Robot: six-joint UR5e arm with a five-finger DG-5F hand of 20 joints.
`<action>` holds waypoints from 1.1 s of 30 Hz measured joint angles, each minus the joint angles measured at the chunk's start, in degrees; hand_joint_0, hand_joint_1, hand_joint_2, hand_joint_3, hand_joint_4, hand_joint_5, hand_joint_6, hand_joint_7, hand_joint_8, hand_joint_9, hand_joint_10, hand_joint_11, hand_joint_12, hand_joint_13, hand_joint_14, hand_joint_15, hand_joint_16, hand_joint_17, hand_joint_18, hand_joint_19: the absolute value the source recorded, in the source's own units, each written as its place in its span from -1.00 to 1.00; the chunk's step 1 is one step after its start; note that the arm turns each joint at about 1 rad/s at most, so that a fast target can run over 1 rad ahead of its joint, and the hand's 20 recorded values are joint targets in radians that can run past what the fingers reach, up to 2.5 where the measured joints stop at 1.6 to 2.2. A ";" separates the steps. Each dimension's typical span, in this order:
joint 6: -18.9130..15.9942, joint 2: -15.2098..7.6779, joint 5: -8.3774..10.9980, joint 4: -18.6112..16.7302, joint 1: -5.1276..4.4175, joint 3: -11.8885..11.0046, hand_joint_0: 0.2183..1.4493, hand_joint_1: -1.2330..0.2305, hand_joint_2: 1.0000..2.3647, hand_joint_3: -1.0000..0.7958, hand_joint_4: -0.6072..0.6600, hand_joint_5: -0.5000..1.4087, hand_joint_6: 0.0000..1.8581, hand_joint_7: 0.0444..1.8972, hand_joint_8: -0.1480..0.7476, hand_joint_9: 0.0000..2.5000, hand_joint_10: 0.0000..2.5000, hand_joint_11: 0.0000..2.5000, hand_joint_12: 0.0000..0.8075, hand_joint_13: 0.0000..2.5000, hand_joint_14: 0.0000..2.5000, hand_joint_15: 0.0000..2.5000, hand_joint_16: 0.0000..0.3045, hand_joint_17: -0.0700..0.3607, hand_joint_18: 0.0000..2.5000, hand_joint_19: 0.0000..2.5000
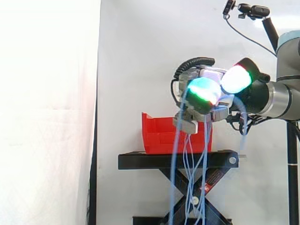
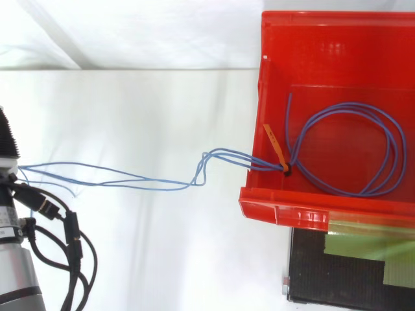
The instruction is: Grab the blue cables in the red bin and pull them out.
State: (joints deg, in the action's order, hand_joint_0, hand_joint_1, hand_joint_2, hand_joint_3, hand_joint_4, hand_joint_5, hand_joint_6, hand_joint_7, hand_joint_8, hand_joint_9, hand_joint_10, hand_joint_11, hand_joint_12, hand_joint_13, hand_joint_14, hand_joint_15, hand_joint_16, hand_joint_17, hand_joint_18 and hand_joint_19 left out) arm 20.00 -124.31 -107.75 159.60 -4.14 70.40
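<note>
Top view shows the red bin point(image 2: 279, 208) with a loop of the blue cables point(image 2: 391, 155) lying inside, so we judge the pull half done. Our hand point(image 1: 206, 101), clenched on their strands, is out past the bin's front wall with open room behind. The orange tie point(image 2: 275, 148) at that rim may snag.

Level side view and overhead view share the red bin point(image 1: 154, 136) point(image 2: 279, 210).

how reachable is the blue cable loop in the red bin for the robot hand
Likely yes: the red plastic bin is open-topped, nothing covers the blue cable loop, but the robot hand grips its strands.
</note>
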 measured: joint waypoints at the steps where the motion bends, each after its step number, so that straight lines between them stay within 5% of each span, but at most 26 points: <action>1: 0.00 0.00 0.00 -0.01 0.02 0.00 -0.16 -0.72 -1.00 -1.00 0.16 0.26 -0.60 -0.41 -0.18 -0.28 -0.73 0.44 0.10 0.10 -1.00 0.32 -0.66 -0.14 -0.43 -0.12; 16: -0.06 -0.04 0.00 -0.08 0.09 0.00 -0.27 -0.54 -1.00 -1.00 0.22 0.35 -0.73 -0.39 -0.15 -0.26 -0.67 0.37 0.16 0.14 -0.96 0.27 -0.64 -0.10 -0.39 -0.13; 33: -0.02 -0.05 -0.11 -0.07 0.09 0.00 -0.21 -0.52 -1.00 -1.00 0.41 0.43 -0.39 -0.57 -0.23 -0.14 -0.84 0.38 0.14 0.20 -0.99 0.27 -0.66 -0.14 -0.34 -0.14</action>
State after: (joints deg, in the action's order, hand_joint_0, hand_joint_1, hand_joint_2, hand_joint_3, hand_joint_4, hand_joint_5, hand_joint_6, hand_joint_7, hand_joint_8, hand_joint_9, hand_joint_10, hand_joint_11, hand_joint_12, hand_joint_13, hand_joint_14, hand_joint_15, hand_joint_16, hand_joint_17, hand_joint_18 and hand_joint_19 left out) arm 19.97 -124.36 -107.87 159.53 -4.04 70.40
